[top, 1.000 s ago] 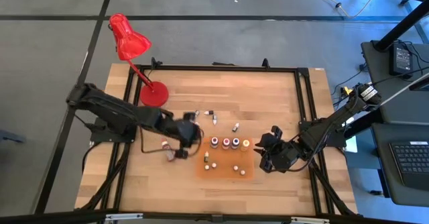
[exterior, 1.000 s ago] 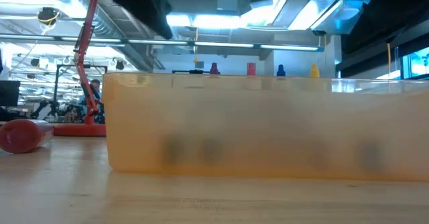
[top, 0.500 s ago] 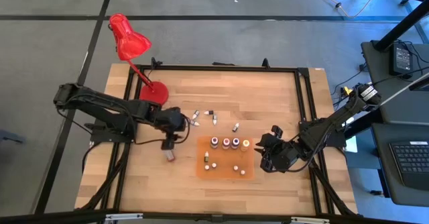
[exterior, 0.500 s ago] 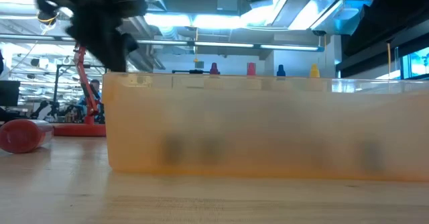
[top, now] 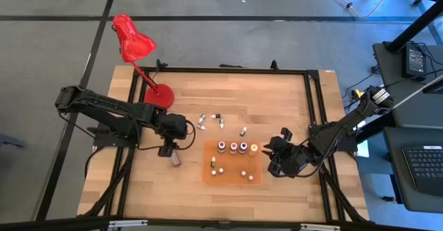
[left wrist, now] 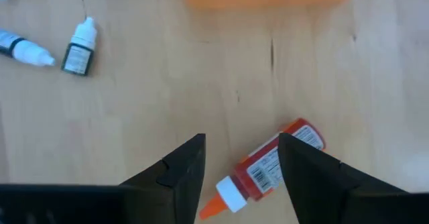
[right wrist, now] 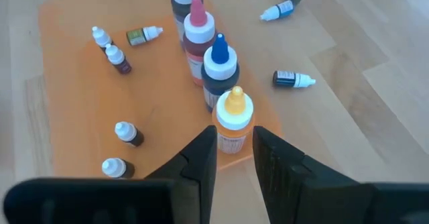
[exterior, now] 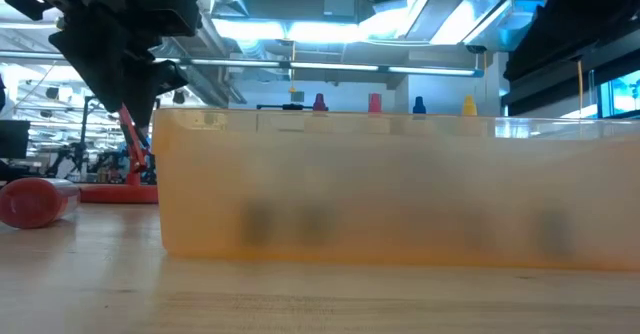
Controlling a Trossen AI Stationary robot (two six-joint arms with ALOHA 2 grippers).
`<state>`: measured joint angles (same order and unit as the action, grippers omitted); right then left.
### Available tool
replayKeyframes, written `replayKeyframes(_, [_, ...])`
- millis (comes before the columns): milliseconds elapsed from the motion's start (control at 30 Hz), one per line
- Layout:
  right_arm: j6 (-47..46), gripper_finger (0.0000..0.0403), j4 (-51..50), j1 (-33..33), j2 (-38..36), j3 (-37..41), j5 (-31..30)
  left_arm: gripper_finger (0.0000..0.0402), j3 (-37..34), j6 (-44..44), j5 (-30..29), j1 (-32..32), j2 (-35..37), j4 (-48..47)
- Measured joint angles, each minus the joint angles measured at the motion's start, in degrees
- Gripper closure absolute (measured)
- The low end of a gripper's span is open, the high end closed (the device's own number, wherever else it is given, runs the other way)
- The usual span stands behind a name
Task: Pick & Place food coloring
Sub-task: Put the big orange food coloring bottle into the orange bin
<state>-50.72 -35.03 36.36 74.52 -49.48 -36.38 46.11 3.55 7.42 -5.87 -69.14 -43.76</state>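
My left hand hangs w/ fingers apart, holding nothing, over an orange-labelled bottle lying on the counter, lower centre of frame. Right hand narrow, empty, to the right of the yellow-capped bottle on the mat.

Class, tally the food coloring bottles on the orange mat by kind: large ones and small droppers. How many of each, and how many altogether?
Large bottles: 4
Small dropper bottles: 5
Total on the orange mat: 9

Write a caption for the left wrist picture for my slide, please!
Open left gripper above a red-labelled, orange-tipped bottle lying on the wooden table.
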Motion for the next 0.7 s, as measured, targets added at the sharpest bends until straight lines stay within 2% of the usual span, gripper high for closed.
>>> replayKeyframes(133, [0.0, 0.0303, 0.0, 0.01, 0.0, 0.0, 0.0, 0.019, 0.0, -2.36, 0.35, 0.0, 0.0, 0.21])
replayKeyframes(267, [-0.11, 0.0303, 0.02, 0.0, 0.0, 0.01, 0.0, 0.0173, 0.0, -0.19, 0.66, -0.02, -0.02, 0.23])
replayKeyframes(367, [-0.13, 0.0303, 0.02, 0.01, 0.0, 0.01, -0.02, 0.0172, 0.02, -3.69, 1.16, -0.35, -0.22, -0.11])
replayKeyframes(533, [-0.09, 0.0303, 0.03, 0.0, 0.0, 0.01, -0.04, 0.0185, 0.02, -19.28, -0.51, -6.37, -0.61, -3.41])
replayKeyframes(700, [-0.2, 0.0303, 0.04, 0.0, 0.0, 0.01, -0.07, 0.0198, 0.02, -19.7, -4.51, -12.12, -3.41, 0.06])
